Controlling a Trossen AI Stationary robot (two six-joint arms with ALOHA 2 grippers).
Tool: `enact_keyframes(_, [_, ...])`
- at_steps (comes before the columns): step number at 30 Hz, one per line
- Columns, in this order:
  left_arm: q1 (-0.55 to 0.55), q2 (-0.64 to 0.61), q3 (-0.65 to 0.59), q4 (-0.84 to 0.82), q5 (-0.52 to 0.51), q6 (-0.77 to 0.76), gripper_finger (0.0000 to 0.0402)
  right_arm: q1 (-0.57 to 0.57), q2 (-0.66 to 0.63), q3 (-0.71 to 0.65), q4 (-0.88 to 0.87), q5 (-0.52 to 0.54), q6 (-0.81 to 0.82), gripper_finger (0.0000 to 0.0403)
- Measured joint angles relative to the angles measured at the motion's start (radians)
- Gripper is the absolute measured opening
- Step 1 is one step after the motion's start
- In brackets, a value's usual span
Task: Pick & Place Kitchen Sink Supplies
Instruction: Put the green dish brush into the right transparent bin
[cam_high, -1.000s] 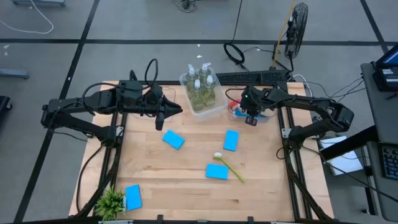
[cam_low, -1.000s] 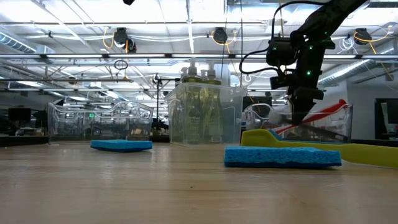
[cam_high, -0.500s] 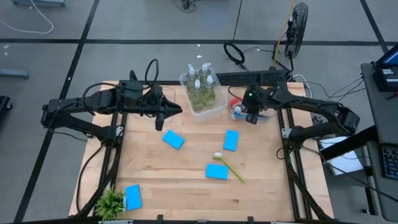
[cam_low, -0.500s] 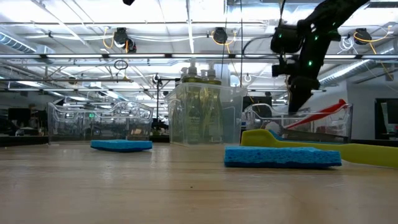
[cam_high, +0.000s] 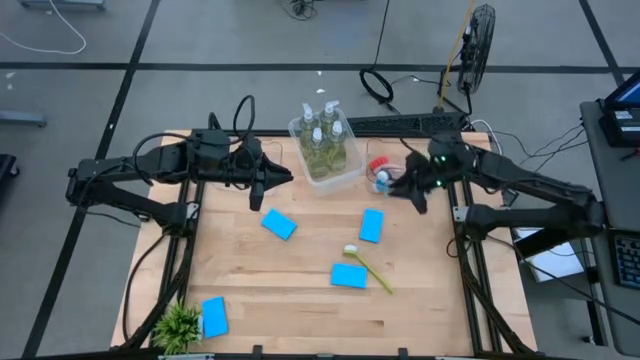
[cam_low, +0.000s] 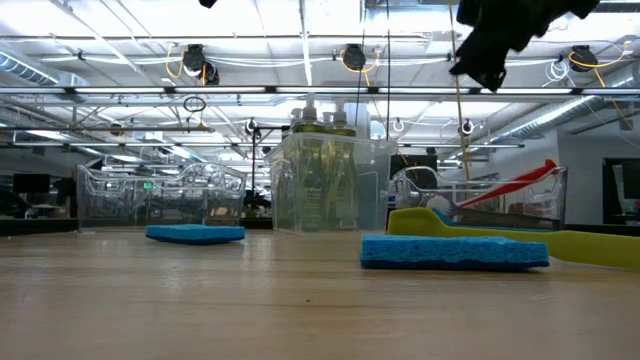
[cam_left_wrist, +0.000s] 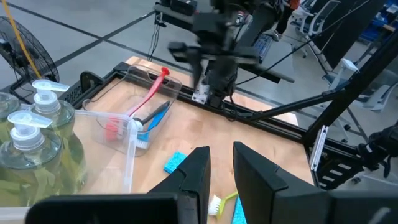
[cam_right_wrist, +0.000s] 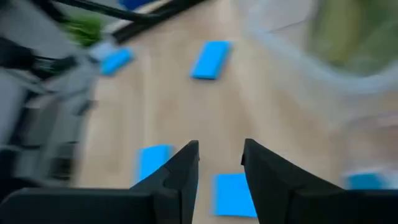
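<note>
Right tool (cam_high: 418, 190) lifted clear of brush bin (cam_high: 385, 172) at 1 o'clock, part-open, empty: brush dropped off. Left tool (cam_high: 283, 178) idle, narrow gap, empty.

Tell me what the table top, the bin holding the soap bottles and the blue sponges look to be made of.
Table top: pale wood, matte, with visible plank seams.
Bin: clear, glossy, probably plastic; the soap bottles show through its walls.
Blue sponges: likely foam; flat matte slabs with a rough porous edge in the low view.

Blurred blue sponges (cam_right_wrist: 211, 59) lie on wood beyond parted, empty jaws.
</note>
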Motion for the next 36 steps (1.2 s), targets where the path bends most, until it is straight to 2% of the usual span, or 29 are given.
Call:
enact_keyframes(6, [0.001,0.000,0.000,0.000,0.000,0.020,0.0072,0.188,-0.017,0.000,0.112,-0.136,0.251,0.0116])
enact_keyframes(9, [0.000,0.000,0.000,-0.002,0.000,0.019,0.0072,0.259,-0.017,0.000,0.200,-0.161,0.350,0.0116])
enact_keyframes(13, [0.000,0.000,0.000,-0.008,0.000,0.019,0.0072,0.317,-0.017,0.000,0.275,-0.149,0.423,0.0113])
enact_keyframes(21, [0.000,0.000,0.000,-0.018,0.002,0.018,0.0072,0.430,-0.002,0.000,0.324,-0.028,0.456,0.0098])
enact_keyframes(29, [0.000,0.000,0.000,-0.020,0.003,0.018,0.0072,0.526,0.085,0.000,0.577,-0.029,0.553,0.0094])
enact_keyframes(36, [0.000,0.000,0.000,-0.049,0.005,0.018,0.0072,0.590,0.146,0.000,0.610,-0.026,0.607,0.0093])
